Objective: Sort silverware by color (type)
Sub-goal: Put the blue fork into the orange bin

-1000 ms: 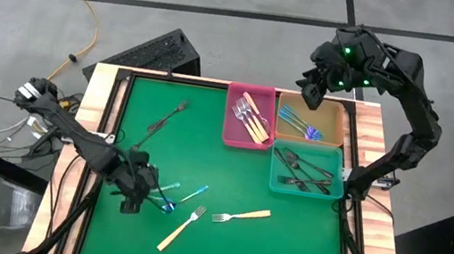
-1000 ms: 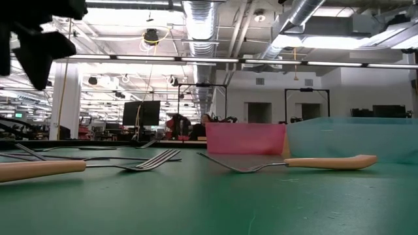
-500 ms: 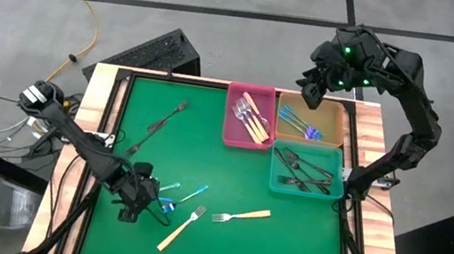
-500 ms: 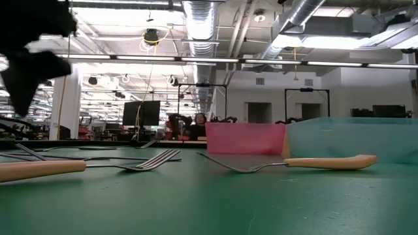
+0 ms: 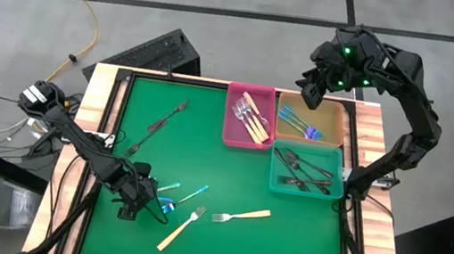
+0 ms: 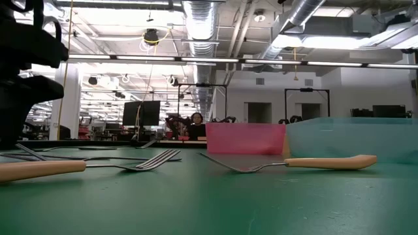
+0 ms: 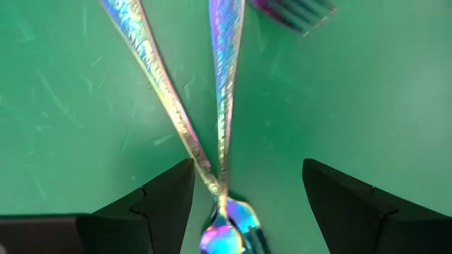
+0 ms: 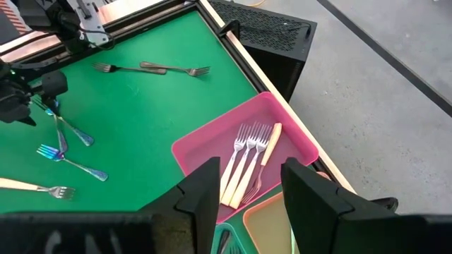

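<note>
Left claw [image 5: 143, 207] is down on the mat at about 7 o'clock of the table [image 5: 205, 155], jaws spread wide and holding nothing. In the left wrist view the two fingers [image 7: 166, 197] straddle the crossed necks of two blue forks [image 7: 219, 106]; the pads are clear of the metal on both sides.

Change over the last second: the left arm has slid toward the near edge and dropped, so the claw that hung beside the blue forks now sits over them. The right arm has not moved. I read this as the approach finished and the closing not yet begun. Two necks cross between the jaws, so I may lift both or pinch only one.

Right claw [image 8: 247, 187] hangs above the far right corner, over the bins at about 1 o'clock, jaws partly apart and empty.

Sorted so far: tan-handled forks in the pink bin [image 5: 234, 137], blue ones in the tan bin [image 5: 334, 116], black ones in the teal bin [image 5: 335, 190]. Loose on the mat: the blue forks by the left claw, two tan forks [image 5: 241, 216] at 6 o'clock, two black forks [image 5: 163, 119] at 10 o'clock.

Only the left wrist view shows the crossing and the gap at the pads. The high view alone gives all three bins' full contents. The low view shows the tan forks lying flat.
</note>
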You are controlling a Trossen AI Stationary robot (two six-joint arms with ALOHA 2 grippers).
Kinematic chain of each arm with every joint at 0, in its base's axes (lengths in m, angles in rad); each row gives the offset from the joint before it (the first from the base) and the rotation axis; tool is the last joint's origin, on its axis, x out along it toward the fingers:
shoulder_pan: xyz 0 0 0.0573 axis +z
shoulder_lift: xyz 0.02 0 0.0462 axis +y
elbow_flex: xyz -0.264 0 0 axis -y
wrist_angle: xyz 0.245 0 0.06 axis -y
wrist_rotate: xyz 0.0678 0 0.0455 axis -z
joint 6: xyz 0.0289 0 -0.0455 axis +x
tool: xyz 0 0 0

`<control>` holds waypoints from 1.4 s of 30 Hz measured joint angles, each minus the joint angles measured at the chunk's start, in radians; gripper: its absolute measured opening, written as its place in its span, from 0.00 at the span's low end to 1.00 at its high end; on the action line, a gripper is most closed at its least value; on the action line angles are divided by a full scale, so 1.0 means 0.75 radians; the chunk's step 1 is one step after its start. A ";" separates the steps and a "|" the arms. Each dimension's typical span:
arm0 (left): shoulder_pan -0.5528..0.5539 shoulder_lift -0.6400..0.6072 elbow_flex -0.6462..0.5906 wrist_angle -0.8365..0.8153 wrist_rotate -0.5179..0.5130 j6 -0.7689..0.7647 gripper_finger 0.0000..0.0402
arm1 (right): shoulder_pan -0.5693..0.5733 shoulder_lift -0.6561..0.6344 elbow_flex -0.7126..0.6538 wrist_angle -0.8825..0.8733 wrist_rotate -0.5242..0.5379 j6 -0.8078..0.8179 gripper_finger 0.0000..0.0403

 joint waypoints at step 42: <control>0.086 0.008 0.005 -0.008 -0.193 -0.054 0.09 | 0.000 0.000 0.000 -0.001 -0.002 -0.012 0.42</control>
